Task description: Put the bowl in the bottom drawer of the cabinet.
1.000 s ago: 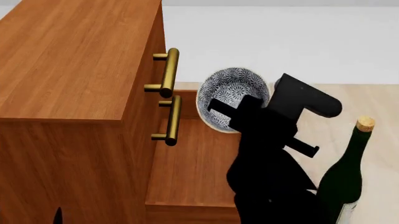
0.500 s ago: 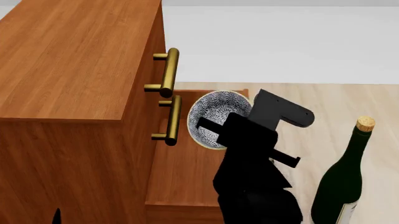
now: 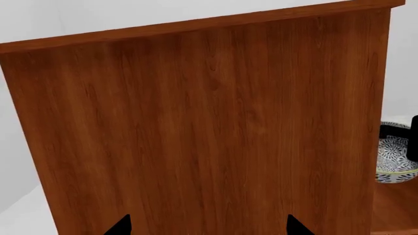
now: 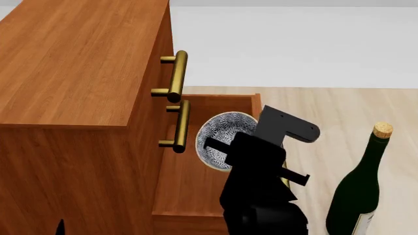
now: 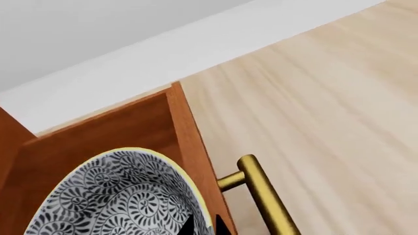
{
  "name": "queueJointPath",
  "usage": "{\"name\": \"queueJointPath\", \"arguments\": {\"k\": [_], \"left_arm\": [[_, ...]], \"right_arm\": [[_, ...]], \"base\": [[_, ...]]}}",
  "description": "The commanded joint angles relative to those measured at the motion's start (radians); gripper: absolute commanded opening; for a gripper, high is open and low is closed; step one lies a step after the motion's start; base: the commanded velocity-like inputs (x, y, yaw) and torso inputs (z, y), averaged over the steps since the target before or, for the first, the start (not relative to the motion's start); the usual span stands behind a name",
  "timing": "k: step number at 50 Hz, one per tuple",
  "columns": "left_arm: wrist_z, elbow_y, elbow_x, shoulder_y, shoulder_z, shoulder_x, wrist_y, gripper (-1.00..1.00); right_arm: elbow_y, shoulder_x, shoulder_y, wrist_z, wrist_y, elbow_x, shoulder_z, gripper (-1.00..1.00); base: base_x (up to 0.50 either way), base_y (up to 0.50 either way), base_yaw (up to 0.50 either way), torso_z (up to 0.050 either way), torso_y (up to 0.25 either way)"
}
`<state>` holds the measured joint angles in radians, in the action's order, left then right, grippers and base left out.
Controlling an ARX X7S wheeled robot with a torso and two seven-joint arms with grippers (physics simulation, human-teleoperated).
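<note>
Your black right gripper (image 4: 225, 147) is clamped on the rim of the small blue-and-white floral ceramic bowl (image 4: 222, 134), holding it tilted above the pulled-out reddish-brown bottom drawer (image 4: 196, 188) of the wood-grain cabinet (image 4: 78, 73). Your left gripper (image 3: 207, 229) faces the cabinet's side, fingertips spread apart. A green corked wine bottle (image 4: 362, 191) stands to the right.

The right end effector (image 4: 225, 144) hides part of the bowl (image 4: 219, 134) — its grip unclear; the wine bottle (image 4: 356, 196) runs off the bottom edge.
</note>
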<state>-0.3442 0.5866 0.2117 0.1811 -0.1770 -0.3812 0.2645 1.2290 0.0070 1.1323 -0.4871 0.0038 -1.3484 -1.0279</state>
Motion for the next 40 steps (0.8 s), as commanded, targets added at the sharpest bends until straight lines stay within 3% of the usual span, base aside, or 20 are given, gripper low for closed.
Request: {"name": "queueJointPath", "arguments": {"k": [1,18,40], "left_arm": [[0.022,-0.005,0.048,-0.014,0.011,0.008,0.008,1.00],[0.019,-0.006,0.056,-0.015,0.012,0.003,0.004,1.00],[0.016,-0.016,0.063,-0.017,0.013,-0.002,-0.002,1.00]], "right_arm": [[0.050,-0.007,0.047,0.013,-0.058,-0.249,-0.290,-1.00],[0.019,-0.007,0.066,0.018,-0.067,-0.491,-0.556,-1.00],[-0.063,-0.007,0.056,0.028,-0.021,-0.470,-0.586,-1.00]], "base": [[0.00,0.00,0.00,0.000,0.000],[0.00,0.00,0.00,0.000,0.000],[0.00,0.00,0.00,0.000,0.000]]}}
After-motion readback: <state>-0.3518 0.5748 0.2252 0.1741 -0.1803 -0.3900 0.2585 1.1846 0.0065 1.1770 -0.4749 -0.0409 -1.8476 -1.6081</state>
